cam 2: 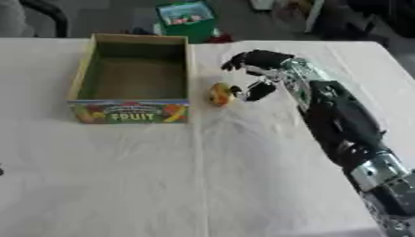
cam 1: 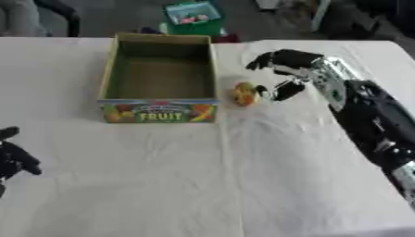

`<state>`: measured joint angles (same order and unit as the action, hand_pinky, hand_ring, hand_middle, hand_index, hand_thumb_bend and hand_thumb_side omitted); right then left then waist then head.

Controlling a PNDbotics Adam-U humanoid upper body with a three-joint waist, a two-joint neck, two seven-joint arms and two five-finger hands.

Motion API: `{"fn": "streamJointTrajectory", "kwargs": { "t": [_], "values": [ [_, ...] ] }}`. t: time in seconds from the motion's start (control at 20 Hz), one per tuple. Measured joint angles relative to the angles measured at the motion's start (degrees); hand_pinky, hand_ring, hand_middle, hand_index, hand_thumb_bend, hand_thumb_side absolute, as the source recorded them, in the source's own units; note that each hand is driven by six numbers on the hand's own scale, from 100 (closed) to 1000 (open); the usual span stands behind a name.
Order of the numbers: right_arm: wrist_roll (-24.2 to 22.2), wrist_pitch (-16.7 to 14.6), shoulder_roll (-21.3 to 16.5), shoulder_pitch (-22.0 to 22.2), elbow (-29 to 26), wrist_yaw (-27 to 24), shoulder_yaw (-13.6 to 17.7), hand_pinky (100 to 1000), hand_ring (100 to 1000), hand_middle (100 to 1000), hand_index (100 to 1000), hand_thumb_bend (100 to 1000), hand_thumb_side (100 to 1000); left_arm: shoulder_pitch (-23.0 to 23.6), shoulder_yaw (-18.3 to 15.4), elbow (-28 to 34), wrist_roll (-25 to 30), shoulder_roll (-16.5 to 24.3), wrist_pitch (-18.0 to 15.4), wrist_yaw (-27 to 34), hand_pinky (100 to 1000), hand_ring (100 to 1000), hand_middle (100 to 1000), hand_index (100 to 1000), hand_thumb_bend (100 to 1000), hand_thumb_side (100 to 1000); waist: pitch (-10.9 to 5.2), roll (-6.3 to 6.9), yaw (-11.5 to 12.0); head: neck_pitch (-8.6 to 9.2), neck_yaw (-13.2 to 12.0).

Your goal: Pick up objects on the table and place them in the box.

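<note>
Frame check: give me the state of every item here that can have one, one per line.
FRUIT box: upright on the table, top open, nothing visible inside.
Yellow-orange fruit: on the cloth just right of the box, outside it, not lifted.
Right hand: beside the fruit, fingers open, not closed on it.
Left hand: idle at the left edge, holding nothing.

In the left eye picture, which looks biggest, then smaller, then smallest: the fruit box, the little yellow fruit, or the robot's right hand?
1. Fruit box, clearly biggest.
2. Right hand, spread beside the fruit.
3. Yellow fruit, smallest.
</note>
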<state>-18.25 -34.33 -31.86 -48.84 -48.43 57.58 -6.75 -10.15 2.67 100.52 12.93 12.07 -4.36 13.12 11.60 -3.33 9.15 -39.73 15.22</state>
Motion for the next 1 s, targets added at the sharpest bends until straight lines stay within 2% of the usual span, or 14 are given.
{"fn": "streamJointTrajectory", "kwargs": {
  "t": [0.25, 0.6, 1.0],
  "values": [
    [-4.33, -0.91, 0.25, 0.01, -0.32, 0.03, -0.33, 767, 820, 807, 946, 100, 422, 0.0, 0.0, 0.0, 0.0, 0.0, 0.0, 0.01, 468, 502, 460, 797, 100, 761, -0.13, 0.01, -0.04, 0.0, -0.02],
    [-9.27, -2.33, 0.29, 0.38, -3.55, -0.78, -1.8, 793, 836, 826, 941, 100, 465, 0.0, 0.0, 0.0, 0.0, 0.0, 0.0, 0.01, 468, 501, 460, 797, 100, 760, -0.13, 0.0, -0.15, 0.0, -0.08],
    [-10.66, -2.82, 1.0, 0.5, -5.02, 1.19, -3.16, 809, 842, 837, 929, 157, 492, 0.0, 0.0, 0.0, 0.0, 0.0, 0.0, 0.01, 467, 501, 459, 796, 100, 761, -0.13, 0.02, -0.08, 0.0, -0.07]
  ]
}}
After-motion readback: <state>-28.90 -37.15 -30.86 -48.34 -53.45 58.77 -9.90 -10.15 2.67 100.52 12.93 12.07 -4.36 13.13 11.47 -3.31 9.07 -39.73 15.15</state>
